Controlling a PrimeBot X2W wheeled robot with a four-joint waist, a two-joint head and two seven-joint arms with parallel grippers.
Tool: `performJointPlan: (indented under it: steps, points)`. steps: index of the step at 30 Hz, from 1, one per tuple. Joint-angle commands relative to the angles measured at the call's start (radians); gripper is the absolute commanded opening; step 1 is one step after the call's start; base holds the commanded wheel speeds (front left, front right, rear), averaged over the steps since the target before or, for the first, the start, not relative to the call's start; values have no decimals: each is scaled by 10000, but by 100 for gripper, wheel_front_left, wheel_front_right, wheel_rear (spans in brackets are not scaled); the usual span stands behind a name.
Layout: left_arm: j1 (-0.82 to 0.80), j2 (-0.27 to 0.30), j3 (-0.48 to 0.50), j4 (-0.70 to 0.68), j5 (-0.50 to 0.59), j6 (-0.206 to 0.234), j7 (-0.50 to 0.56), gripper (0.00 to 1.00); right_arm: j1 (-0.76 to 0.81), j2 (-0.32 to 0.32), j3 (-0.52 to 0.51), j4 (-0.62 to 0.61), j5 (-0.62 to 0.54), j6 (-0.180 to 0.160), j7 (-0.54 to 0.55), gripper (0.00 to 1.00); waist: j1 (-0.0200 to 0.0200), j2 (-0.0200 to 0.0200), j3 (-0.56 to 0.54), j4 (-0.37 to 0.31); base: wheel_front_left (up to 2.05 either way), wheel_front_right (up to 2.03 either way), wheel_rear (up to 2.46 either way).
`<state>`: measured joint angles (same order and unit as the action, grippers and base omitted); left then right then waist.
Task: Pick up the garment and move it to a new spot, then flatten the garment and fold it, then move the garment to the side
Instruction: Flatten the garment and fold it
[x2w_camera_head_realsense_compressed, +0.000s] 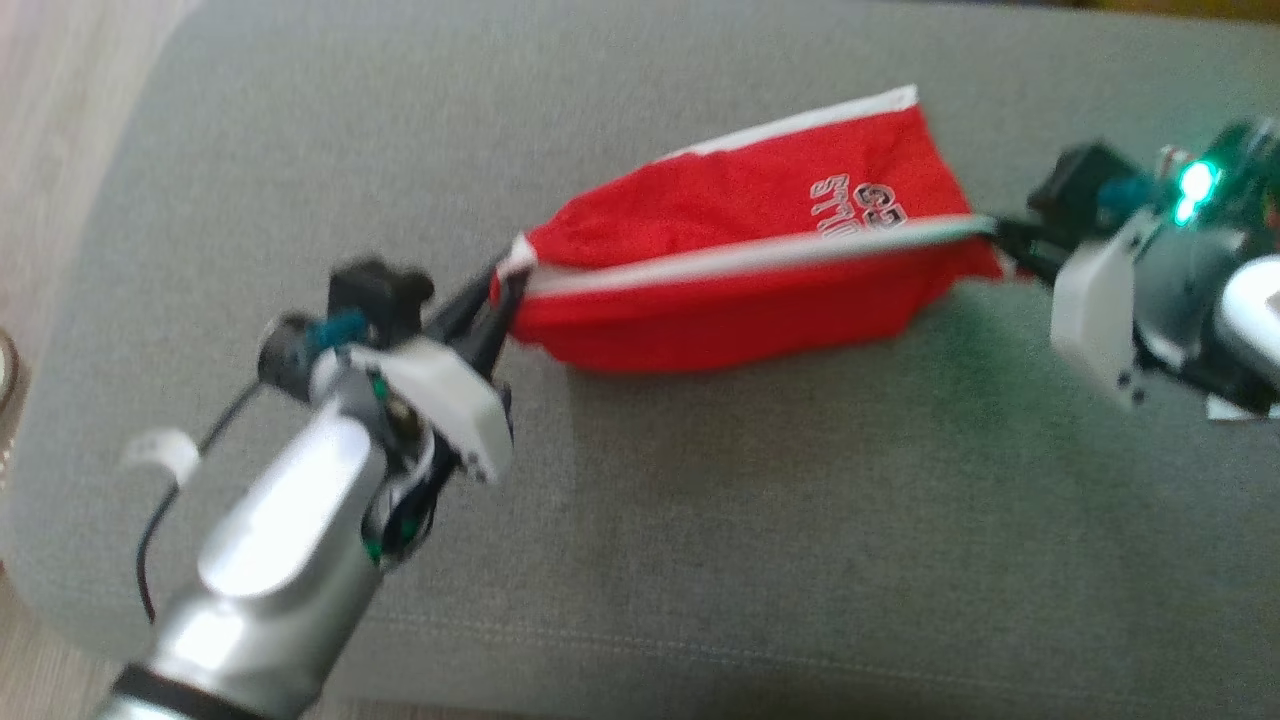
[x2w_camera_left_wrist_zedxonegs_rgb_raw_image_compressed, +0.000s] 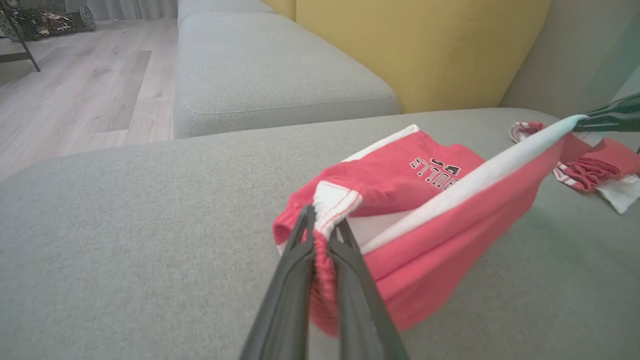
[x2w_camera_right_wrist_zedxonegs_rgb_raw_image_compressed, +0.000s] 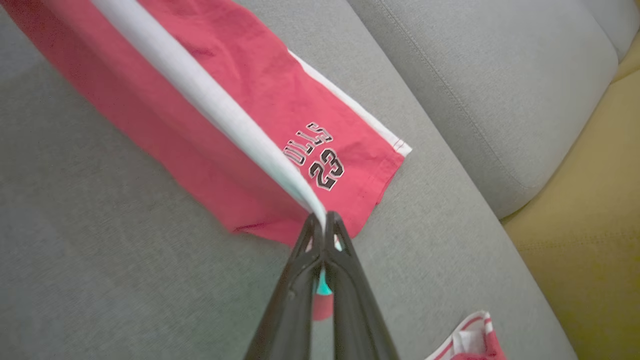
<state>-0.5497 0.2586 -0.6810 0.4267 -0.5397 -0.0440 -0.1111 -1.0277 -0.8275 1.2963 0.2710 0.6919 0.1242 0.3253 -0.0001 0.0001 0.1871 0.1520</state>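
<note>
Head view: red shorts (x2w_camera_head_realsense_compressed: 740, 300) lay on the grey sofa cushion (x2w_camera_head_realsense_compressed: 700, 550), from the centre towards the upper right of the frame.

Left claw (x2w_camera_head_realsense_compressed: 505, 290), centre left: fingers pressed together on the gathered waistband corner. Left wrist view confirmed this, with red and white fabric bunched between the two dark fingers.

Right claw (x2w_camera_head_realsense_compressed: 1000, 235), right of the frame: fingers pinched flat on the other end of the shorts, at the tip of the white stripe (x2w_camera_head_realsense_compressed: 750, 260). Right wrist view showed no gap between the fingers beyond the cloth.

The white stripe ran taut and straight between the two claws, lifted clear of the cushion. The far half of the shorts rested flat on the cushion, with the lettering (x2w_camera_right_wrist_zedxonegs_rgb_raw_image_compressed: 315, 160) facing up. The near half hung below the stripe; the lower edge appeared to touch the cushion.

A second red and white cloth (x2w_camera_left_wrist_zedxonegs_rgb_raw_image_compressed: 590, 170) lay crumpled on the same cushion, right edge of the left wrist view, apart from the shorts.

Yellow backrest (x2w_camera_left_wrist_zedxonegs_rgb_raw_image_compressed: 425, 45) was at the top of that view, wood floor (x2w_camera_left_wrist_zedxonegs_rgb_raw_image_compressed: 75, 100) at the upper left.
</note>
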Motion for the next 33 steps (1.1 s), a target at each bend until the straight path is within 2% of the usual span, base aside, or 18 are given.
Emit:
performJointPlan:
  steps: [1, 6, 15, 28, 29, 30, 31, 32, 33]
  points:
    - [-937, 91, 550, -53, -76, 29, 69, 0, -500, -11, -161, 177, -149, 65, -65, 0, 1, -1, 661, 187, 0, 0, 0]
    - [-2150, -235, 416, 602, 0, -242, 257, 0, -1364, 345, -161, 694, -589, 65, -42, 0, 1, -1, 1571, 285, 0, 0, 0]
    - [-3586, -828, 254, 2109, 126, -413, 140, 0, -2307, 851, -161, 1702, -1045, 65, -96, 0, 1, -1, 2617, 295, 0, 0, 0]
    - [-4684, -1548, -4, 4151, 194, -557, -623, 0, -3168, 1503, -161, 3265, -1023, 65, -638, 0, 1, -1, 3247, 423, 0, 0, 0]
    - [-4730, -1586, -22, 4252, 181, -571, -677, 0, -3258, 1529, -161, 3410, -1004, 65, -806, 12, 1, -1, 3262, 441, 0, 0, 0]
    - [-4772, -1622, -36, 4345, 166, -583, -736, 12, -3360, 1566, -161, 3593, -984, 65, -1008, 70, 1, -1, 3270, 457, 0, 0, 0]
    - [-4808, -1654, -37, 4427, 148, -591, -808, 43, -3453, 1623, -161, 3820, -923, 65, -1195, 100, 1, -1, 3272, 469, 0, 0, 0]
    - [-4838, -1681, -31, 4503, 134, -591, -885, 100, -3516, 1697, -161, 4047, -868, 65, -1350, 100, 1, -1, 3272, 472, 0, 0, 0]
    - [-4867, -1705, -28, 4574, 128, -586, -957, 100, -3557, 1773, -161, 4267, -836, 65, -1469, 100, 1, -1, 3267, 475, 0, 0, 0]
